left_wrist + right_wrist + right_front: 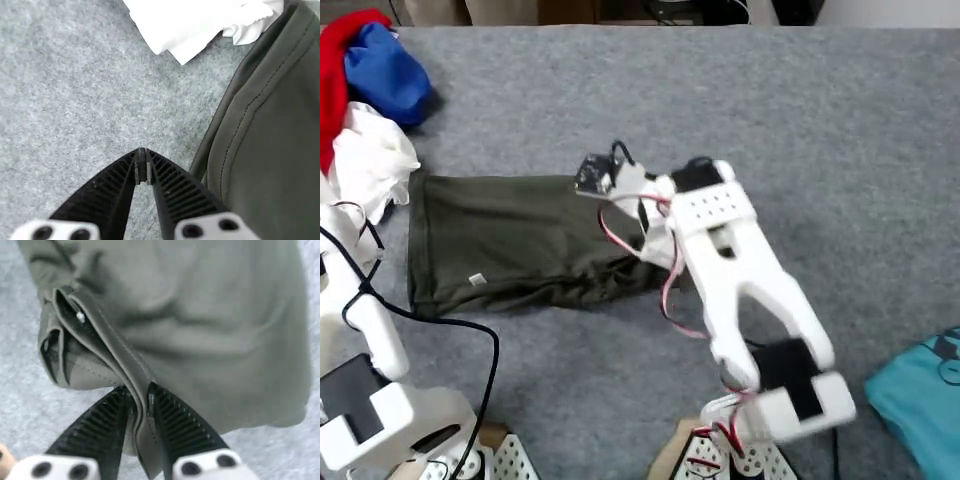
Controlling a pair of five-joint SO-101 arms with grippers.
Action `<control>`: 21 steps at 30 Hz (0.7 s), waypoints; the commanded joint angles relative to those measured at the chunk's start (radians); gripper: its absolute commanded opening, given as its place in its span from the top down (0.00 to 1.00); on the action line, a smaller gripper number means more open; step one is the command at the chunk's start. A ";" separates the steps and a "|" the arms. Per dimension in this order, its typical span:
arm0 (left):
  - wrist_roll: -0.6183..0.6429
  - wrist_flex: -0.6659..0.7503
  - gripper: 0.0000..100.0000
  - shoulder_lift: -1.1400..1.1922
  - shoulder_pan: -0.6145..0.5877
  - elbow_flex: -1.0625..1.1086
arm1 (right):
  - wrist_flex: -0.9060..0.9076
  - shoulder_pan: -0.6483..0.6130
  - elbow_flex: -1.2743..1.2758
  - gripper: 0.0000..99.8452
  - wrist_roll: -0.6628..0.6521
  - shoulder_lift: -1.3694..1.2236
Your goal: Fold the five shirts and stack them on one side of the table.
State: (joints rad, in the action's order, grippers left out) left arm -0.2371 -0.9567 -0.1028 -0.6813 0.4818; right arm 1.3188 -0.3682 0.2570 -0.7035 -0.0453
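One olive shirt (510, 240) clamped in right pincer (141, 391); left pincer (142, 165) pressed together near one white shirt (200, 20).

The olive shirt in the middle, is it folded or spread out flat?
Folded, at least partly: the olive shirt lies as a compact rectangle, and stacked fabric layers show at the edge that the right claw pinches.

I'm seeing a plain olive-green shirt (510, 245), a white shirt (365, 160), a blue shirt (385, 75), a red shirt (338, 45) and a teal shirt (920, 400) lying on the mottled grey bench (820, 120); the ribbed fingers (175, 185) are showing black.
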 commanded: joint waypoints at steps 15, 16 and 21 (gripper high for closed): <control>-0.002 0.015 0.98 -0.004 -0.005 -0.012 | 0.155 0.059 -0.533 0.93 -0.204 -0.343; -0.002 0.015 0.98 -0.004 -0.003 -0.009 | 0.146 0.062 -0.538 0.90 -0.204 -0.343; -0.002 0.075 0.98 -0.008 0.002 0.040 | 0.124 0.058 -0.542 0.74 -0.204 -0.343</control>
State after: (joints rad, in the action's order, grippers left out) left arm -0.2371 -0.9244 -0.1028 -0.6813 0.5125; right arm 1.4599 -0.3161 -0.2340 -0.8938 -0.3905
